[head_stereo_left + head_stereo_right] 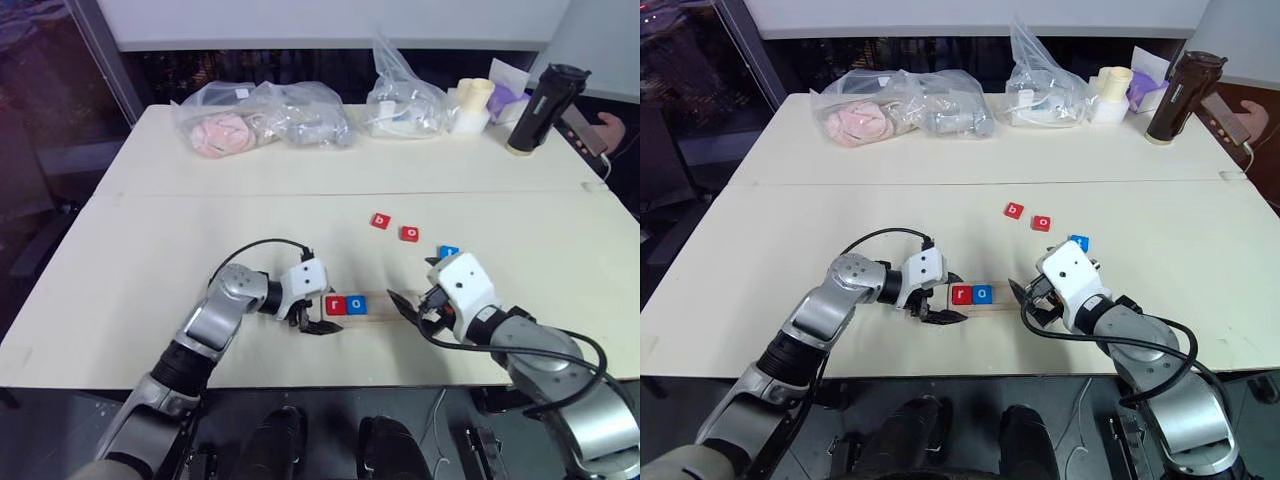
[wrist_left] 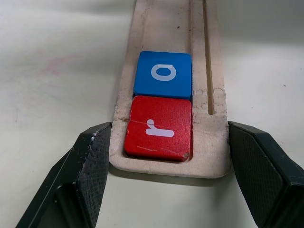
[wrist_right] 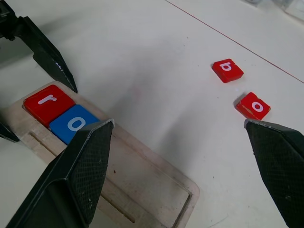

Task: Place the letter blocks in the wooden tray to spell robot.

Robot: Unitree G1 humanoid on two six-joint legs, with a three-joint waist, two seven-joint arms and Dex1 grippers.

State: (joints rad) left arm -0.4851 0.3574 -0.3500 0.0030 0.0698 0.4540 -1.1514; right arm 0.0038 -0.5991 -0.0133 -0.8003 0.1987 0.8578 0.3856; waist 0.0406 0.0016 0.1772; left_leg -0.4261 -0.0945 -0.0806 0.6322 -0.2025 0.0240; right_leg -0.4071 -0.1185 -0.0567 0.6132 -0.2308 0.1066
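left gripper (image 1: pixel 316 318): its two black fingers are pressing against the two long sides of the wooden tray's near end, so it is closed on the tray and seems to be steadying it.
right gripper (image 1: pixel 1023 302): it is hanging empty over the tray's other end with its jaws spread wide.
wooden tray (image 2: pixel 166 28): one, lying flat near the front edge of the table (image 1: pixel 200 220), between the two grippers.
blocks in tray: two, the red r (image 2: pixel 159 127) sitting at the end and the blue o (image 2: pixel 163 73) touching it.
loose blocks: three, lying farther out on the table, the blue t (image 1: pixel 1079 242) just behind the right gripper, then the red o (image 3: pixel 253 105), then the red b (image 3: pixel 227 70).
colour count: three red, two blue.
handling: the tiles are looking light, stiff and thin, likely sliding easily; pinching two opposite edges is probably safest.
far edge: clear bags (image 1: pixel 265 118), a black bottle (image 1: pixel 545 105) and a person's hand (image 1: pixel 612 128).
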